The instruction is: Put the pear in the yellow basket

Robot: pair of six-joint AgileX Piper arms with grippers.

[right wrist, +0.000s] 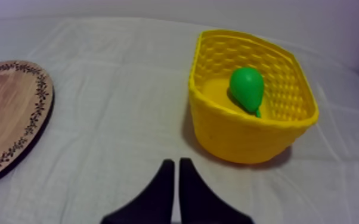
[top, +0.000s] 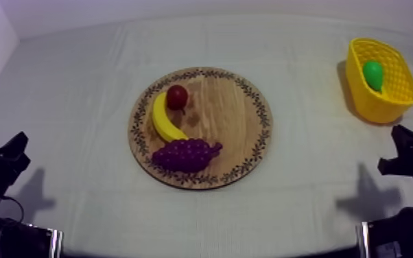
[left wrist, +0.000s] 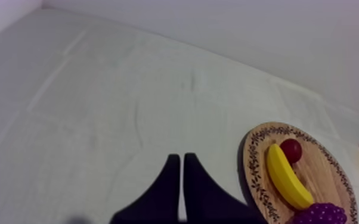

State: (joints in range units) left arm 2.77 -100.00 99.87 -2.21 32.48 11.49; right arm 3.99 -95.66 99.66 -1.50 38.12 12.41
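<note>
so the pear (top: 372,74) is sitting inside the yellow basket (top: 386,106), down on the bottom, green against all that yellow; the basket is over at the right side of the desk (top: 79,96), well apart from the wooden board (top: 230,116), which sits around the middle; on the board there's a banana (top: 161,120) curving along the left part, a small red fruit (top: 177,97) touching its far end, and the grapes (top: 184,154) lying at the near edge right up against its other end; left hand (left wrist: 179,159) has both fingers pressed together in a narrow wedge with nothing between them, hanging over bare cloth to the left of the board; right hand (right wrist: 176,162) is the same deal, closed on nothing, over the cloth in front of the basket, with the board's rim off to its side; in the top view both arms sit low at their own corners
</note>
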